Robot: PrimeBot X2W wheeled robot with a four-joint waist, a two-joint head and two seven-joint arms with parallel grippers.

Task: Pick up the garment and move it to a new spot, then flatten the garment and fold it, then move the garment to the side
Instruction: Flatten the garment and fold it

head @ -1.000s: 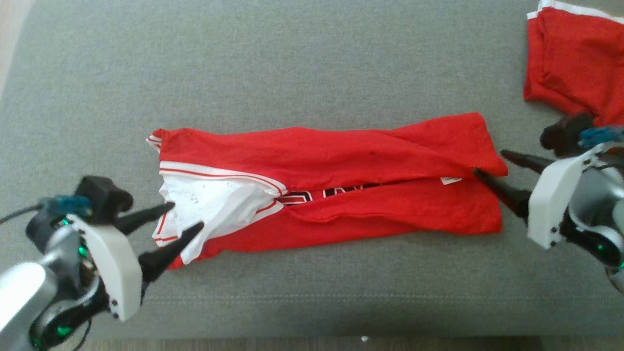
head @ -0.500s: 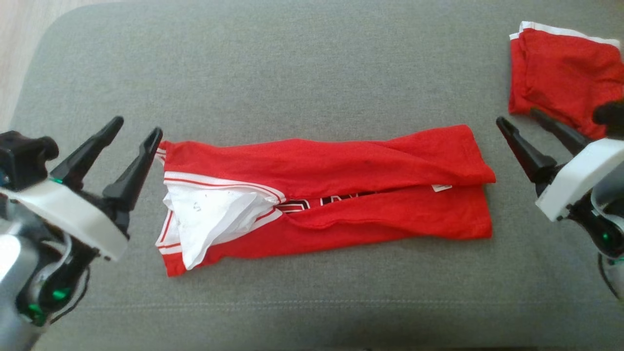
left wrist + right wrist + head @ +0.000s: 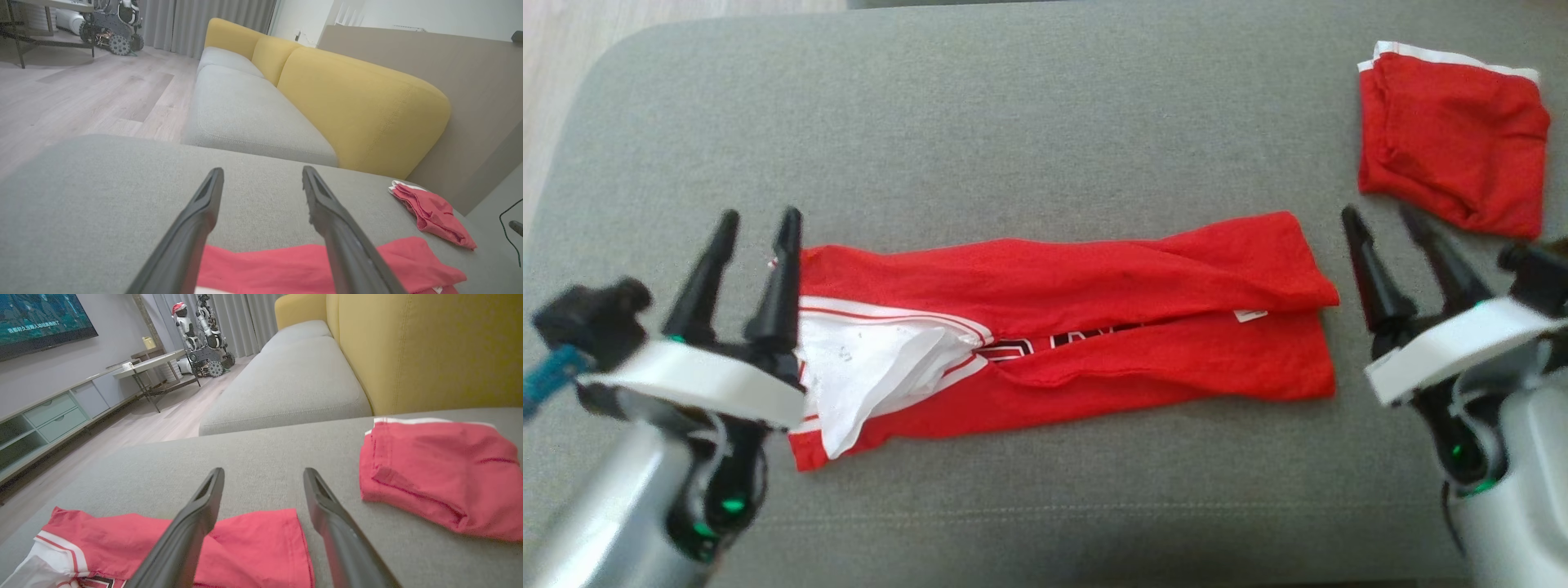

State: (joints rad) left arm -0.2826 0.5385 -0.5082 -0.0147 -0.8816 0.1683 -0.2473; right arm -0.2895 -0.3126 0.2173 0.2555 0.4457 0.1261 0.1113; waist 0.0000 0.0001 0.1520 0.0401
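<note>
While my jaws stand apart, one per end: garment (image 3: 1094, 269), folded lengthwise on cushion (image 3: 1013, 122), likely awaiting crosswise fold.

Item: garment (image 3: 1062, 318), a red jersey with white trim carrying thin red stripes.
Fold state: folded lengthwise into a long narrow band. The far and near long sides are turned in toward the middle, leaving a narrow gap between them.
Markings: black lettering outlined in white shows partly in the gap, too covered to read. A small white tag lies near the right end.
Left end: uneven, with white inner fabric exposed and creased into a point toward the near edge.
Right end: roughly square, the far flap overlapping the near one.
Surface: shallow wrinkles, otherwise flat.
Position: flat on the grey cushion (image 3: 1045, 122), long axis running left to right, near the middle.
</note>
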